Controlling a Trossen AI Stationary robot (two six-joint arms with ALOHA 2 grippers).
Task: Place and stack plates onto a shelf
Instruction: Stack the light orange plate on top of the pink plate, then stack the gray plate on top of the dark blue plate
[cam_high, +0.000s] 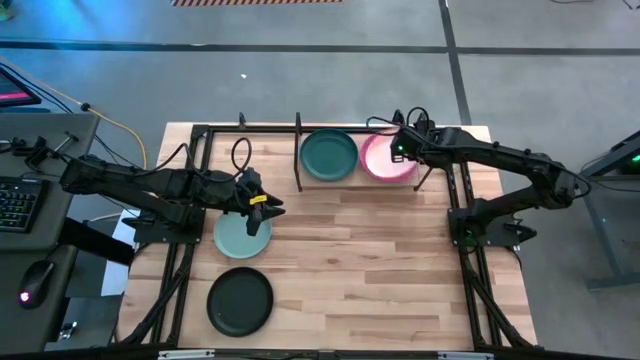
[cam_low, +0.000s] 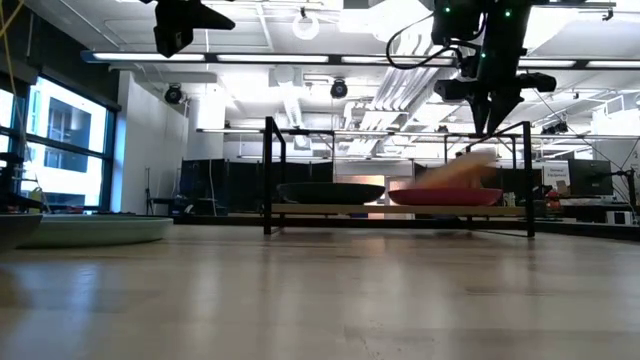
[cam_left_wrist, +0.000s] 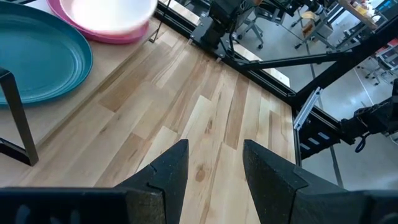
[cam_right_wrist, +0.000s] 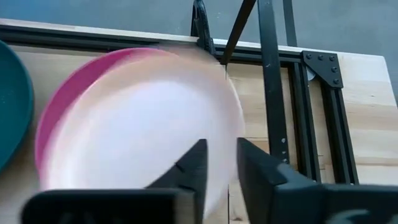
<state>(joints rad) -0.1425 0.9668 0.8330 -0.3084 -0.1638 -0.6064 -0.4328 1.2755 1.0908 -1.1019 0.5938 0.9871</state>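
My right gripper (cam_right_wrist: 222, 167) is open above the shelf's right end (cam_low: 510, 210). Under it, a cream-pink plate (cam_right_wrist: 143, 130) shows blurred and tilted (cam_low: 465, 168) over the magenta plate (cam_low: 445, 196), clear of the fingers. The dark teal plate (cam_high: 329, 155) lies flat on the shelf beside them. My left gripper (cam_left_wrist: 216, 163) is open, above bare table by the far edge of the pale sage plate (cam_high: 238, 238). The sage plate rests flat on the table. The black plate (cam_high: 240, 300) lies nearer the table's near edge.
Black upright rods (cam_high: 299, 150) and the shelf's top bar (cam_low: 400, 128) stand around the plates. The black arm frames (cam_high: 465, 215) run along both table sides. A keyboard and mouse sit on a side desk (cam_high: 20, 200) to the left. Bare wood (cam_high: 370, 270) spans the table's middle and right.
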